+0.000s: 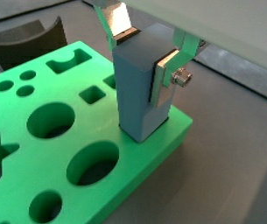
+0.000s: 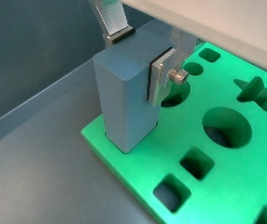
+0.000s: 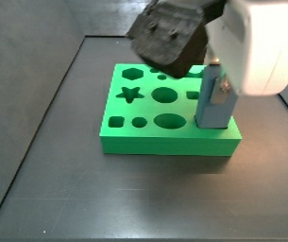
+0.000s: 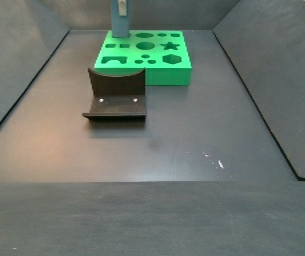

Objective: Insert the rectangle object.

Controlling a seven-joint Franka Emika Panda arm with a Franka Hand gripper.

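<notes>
- While the gripper clamps the rectangle object between its two silver finger plates, the bar stands upright at a corner of the green board, lower end at or just inside the board's top face. Judged: insertion begun, not finished, since most of the bar's length is above the board.
- Whether the lower end sits in a slot or only on the surface cannot be told; the bar hides the opening in both wrist views.
- Left to do, as a judgement: push the bar down to full depth, then let go and lift clear.
- Largest first, dark grey table floor: one.
- Green board: one, at the far end of the table in a side view, with many cut-outs. Seen in a side view: a hexagon, a star, several round holes, a few small square ones, an oval.
- Fixture: one, dark L-shaped bracket on its base plate, just near of the board, seemingly touching its near edge.
- Gripper: one, above the board's right near corner in a side view, fingers closed on the bar's upper part.
- Rectangle object: one, grey-blue, flat faces; only its lower part shows at the far left corner of the board in a side view.
- Loose pieces elsewhere on the table: none visible.
</notes>
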